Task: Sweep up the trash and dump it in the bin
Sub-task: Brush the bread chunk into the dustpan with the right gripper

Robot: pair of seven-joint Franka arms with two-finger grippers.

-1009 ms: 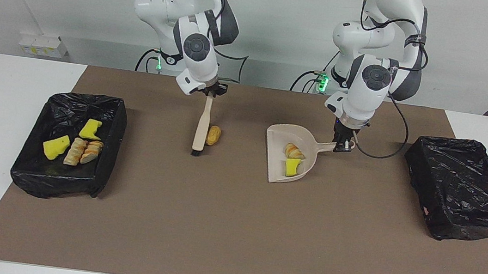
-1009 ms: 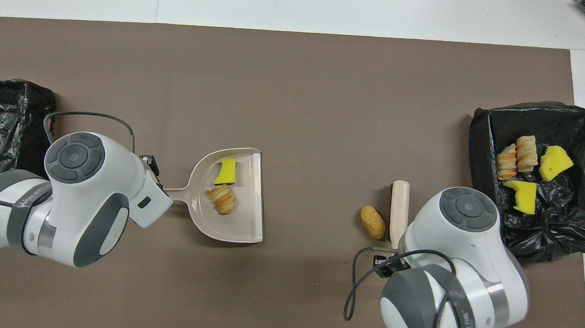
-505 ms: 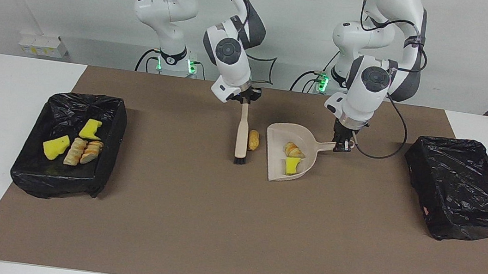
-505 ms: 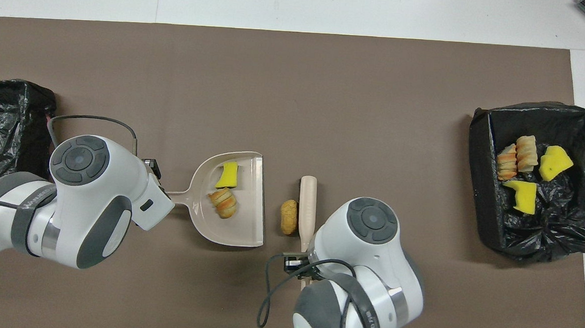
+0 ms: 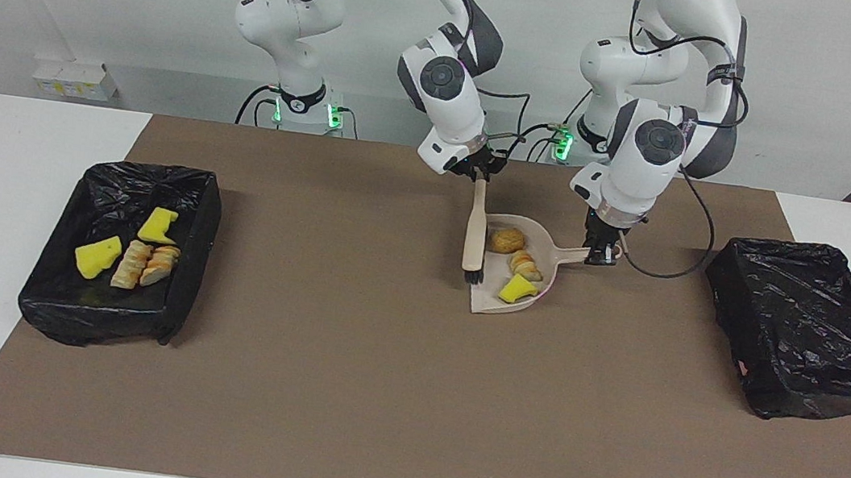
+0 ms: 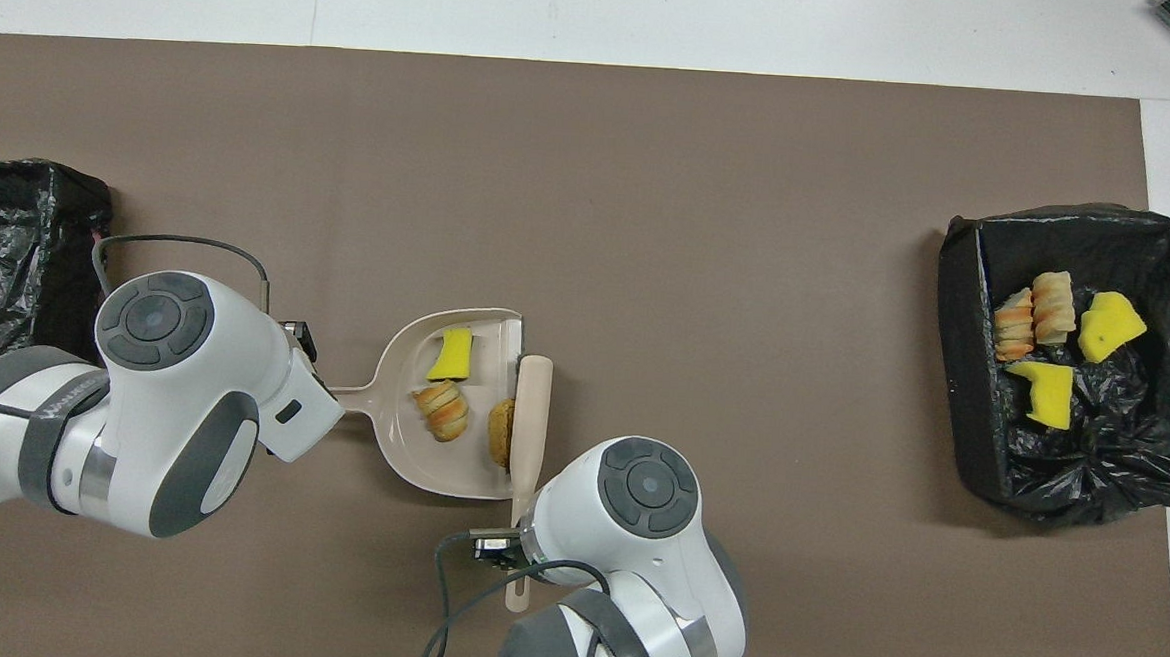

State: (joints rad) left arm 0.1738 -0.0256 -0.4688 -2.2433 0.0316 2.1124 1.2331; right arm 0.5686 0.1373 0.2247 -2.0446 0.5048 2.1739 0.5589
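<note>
Beige dustpan (image 5: pixel 485 299) handle is clamped by the left claw (image 5: pixel 599 255); beside it, the brush (image 5: pixel 474 238) is clamped by the right claw (image 5: pixel 477 171).

There were two robot arms, each with one gripper: the left gripper (image 5: pixel 601 254) and the right gripper (image 5: pixel 480 174). One dustpan (image 5: pixel 485 299) and one brush (image 5: pixel 475 237) were present. Two black-lined bins stood on the table, one (image 5: pixel 109 314) and another (image 5: pixel 812 327). Yellow sponge pieces numbered three, one (image 5: pixel 516 287) in the dustpan and two (image 5: pixel 97 256) in a bin. Bread-like lumps numbered four, two (image 5: pixel 507 240) in the dustpan and two (image 5: pixel 133 263) in that bin.
</note>
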